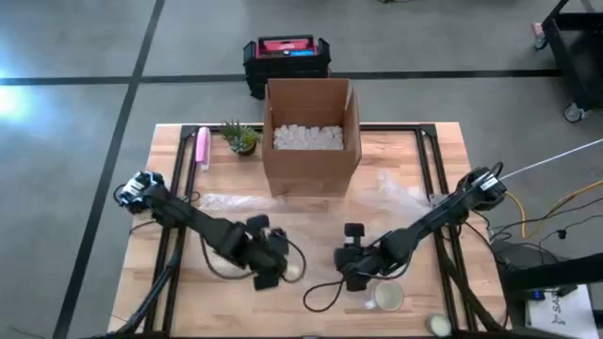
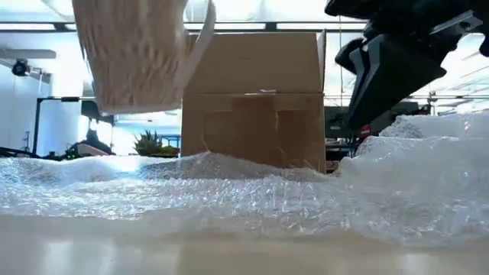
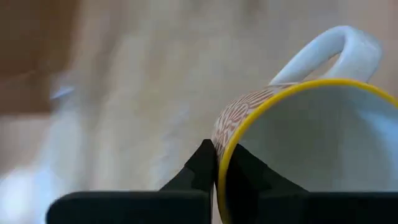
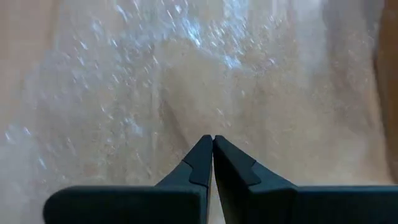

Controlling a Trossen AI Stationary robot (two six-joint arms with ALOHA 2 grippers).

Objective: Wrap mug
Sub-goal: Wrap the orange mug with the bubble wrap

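Box (image 1: 311, 132) beyond mug (image 3: 298, 149), wrap (image 2: 252, 191).

Workshop or lab: taped concrete floor (image 1: 75, 56), equipment cart (image 1: 577, 47), toolbox (image 1: 286, 55).

Readable text: seemingly "SAKE" on the white box at lower right in the high view
Red-topped case (image 1: 285, 47) on the floor: label marks too small to read
Cardboard box (image 1: 311, 132): no print visible; mug (image 3: 298, 149): pattern only, no lettering
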